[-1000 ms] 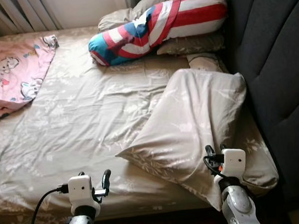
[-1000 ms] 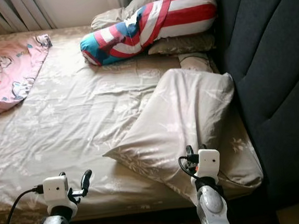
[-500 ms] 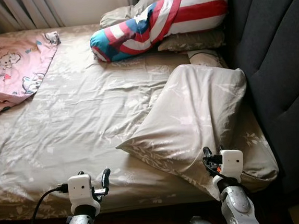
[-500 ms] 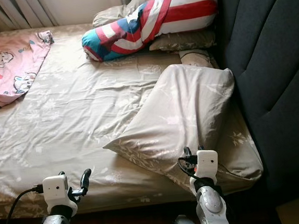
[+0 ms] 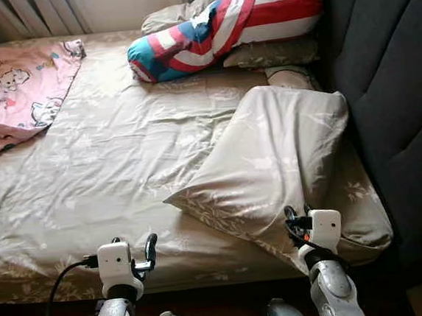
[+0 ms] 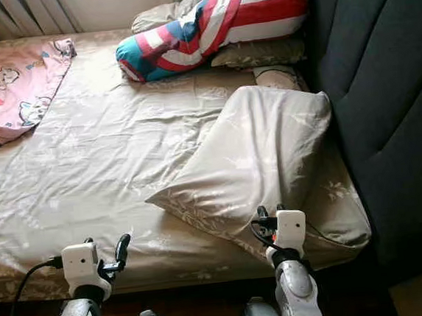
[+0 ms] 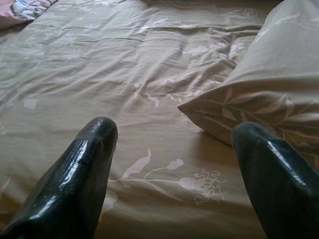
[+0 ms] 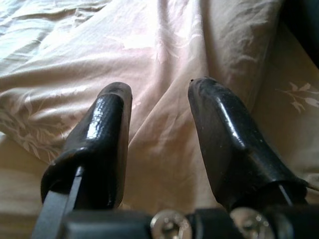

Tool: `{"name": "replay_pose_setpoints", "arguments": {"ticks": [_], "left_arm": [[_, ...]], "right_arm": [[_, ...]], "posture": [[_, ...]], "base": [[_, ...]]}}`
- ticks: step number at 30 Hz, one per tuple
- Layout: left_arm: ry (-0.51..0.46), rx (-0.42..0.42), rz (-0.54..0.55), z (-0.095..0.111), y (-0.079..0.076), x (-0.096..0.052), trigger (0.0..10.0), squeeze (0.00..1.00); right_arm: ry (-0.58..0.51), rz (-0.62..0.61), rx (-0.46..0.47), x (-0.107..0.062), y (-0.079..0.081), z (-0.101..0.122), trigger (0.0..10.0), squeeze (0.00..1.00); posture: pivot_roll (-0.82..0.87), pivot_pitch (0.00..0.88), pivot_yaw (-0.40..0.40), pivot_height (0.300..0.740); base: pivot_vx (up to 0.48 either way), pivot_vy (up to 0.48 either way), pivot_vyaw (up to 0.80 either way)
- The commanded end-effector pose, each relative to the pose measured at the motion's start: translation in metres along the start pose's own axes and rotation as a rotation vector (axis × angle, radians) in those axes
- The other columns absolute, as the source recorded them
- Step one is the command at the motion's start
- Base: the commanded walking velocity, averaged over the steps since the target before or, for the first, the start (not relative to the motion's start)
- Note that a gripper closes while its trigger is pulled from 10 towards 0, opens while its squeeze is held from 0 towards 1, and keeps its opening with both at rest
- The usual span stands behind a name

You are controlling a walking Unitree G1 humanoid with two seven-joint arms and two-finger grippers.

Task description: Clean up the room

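Currently at the bed's side edge, both arms up and nothing held. Left gripper (image 7: 174, 164) is wide apart over bare bed sheet (image 5: 122, 158), pillow corner just ahead of its right finger. Right gripper (image 8: 159, 134) is moderately parted, poised right above the beige pillow (image 5: 278, 159), fabric under both fingers (image 8: 107, 134), not clamped on it. The pillow lies skewed, one end resting against the dark headboard (image 5: 396, 75), corner pointing toward the left gripper. Beyond it: striped bolster (image 5: 225, 24) stacked on other pillows at the head end; pink blanket (image 5: 16, 86) crumpled far ahead-left of the left gripper. Step looks like reach-for-pillow. Next move likely: lower right gripper, pinch a fold of fabric, and bring the left one to the corner to square it up.
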State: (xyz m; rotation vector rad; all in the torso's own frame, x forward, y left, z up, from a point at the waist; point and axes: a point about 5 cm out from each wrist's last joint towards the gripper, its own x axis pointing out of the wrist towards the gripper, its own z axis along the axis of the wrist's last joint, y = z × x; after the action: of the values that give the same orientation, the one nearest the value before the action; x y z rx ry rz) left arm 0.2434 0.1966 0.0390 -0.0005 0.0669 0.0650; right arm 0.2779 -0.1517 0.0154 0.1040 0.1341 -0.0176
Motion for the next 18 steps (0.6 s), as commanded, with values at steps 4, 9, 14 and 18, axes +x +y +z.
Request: {"name": "replay_pose_setpoints", "arguments": {"ticks": [4, 9, 14, 18], "left_arm": [[0.02, -0.008, 0.012, -0.004, 0.001, -0.003, 10.0, 0.0], [0.025, -0.009, 0.008, -0.005, 0.001, -0.004, 10.0, 0.0], [0.026, -0.013, 0.002, -0.005, 0.0, -0.004, 10.0, 0.0], [0.026, -0.014, -0.004, -0.005, -0.002, -0.004, 10.0, 0.0]], "right_arm": [[0.001, 0.002, -0.002, 0.001, -0.001, 0.0, 10.0, 0.0], [-0.011, -0.001, -0.01, 0.003, 0.0, 0.003, 10.0, 0.0], [0.005, 0.001, -0.04, 0.005, 0.001, 0.005, 10.0, 0.0], [-0.049, 0.006, -0.031, 0.004, 0.002, 0.012, 10.0, 0.0]], "posture": [[-0.1, 0.152, 0.008, 0.663], [-0.1, 0.143, 0.008, 0.663], [-0.1, 0.133, 0.011, 0.643], [-0.1, 0.13, 0.016, 0.638]], "base": [[0.0, 0.0, 0.0], [0.0, 0.0, 0.0], [0.0, 0.0, 0.0], [0.0, 0.0, 0.0]]}}
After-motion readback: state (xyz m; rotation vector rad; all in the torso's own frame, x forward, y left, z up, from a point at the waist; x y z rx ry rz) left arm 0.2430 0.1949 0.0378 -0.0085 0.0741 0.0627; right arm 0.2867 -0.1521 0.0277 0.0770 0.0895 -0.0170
